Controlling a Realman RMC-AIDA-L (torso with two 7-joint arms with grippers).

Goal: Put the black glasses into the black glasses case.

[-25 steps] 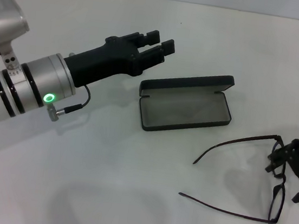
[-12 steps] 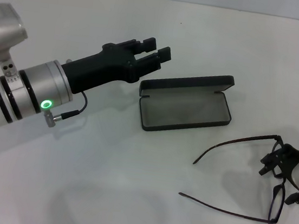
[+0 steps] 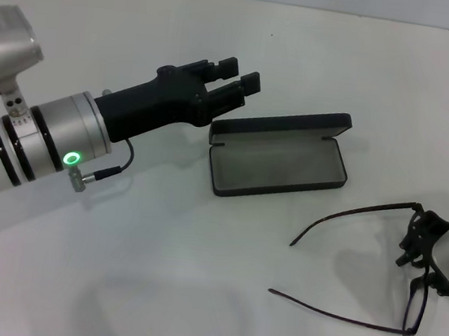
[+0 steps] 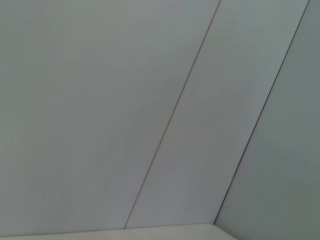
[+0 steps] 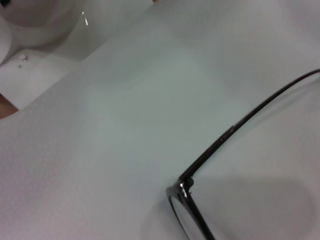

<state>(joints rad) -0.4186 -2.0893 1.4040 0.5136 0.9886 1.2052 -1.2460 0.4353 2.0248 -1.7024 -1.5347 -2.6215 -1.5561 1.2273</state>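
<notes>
A white table (image 3: 192, 295) is seen. The open black glasses case (image 3: 279, 154) and the black glasses (image 3: 360, 267) are laid on it, apart.

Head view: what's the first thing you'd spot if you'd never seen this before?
Probably the big silver left arm with its black left end effector hanging just left of the open black glasses case mid-table. Next, the black glasses lying unfolded at the right, with the right end effector at their frame.

My head camera looks down from above at the white table (image 3: 192, 295). My left wrist camera faces only a bare wall (image 4: 100, 100). My right wrist camera sits very close to the black glasses (image 5: 200, 160), which the head camera sees too (image 3: 337, 317).
</notes>
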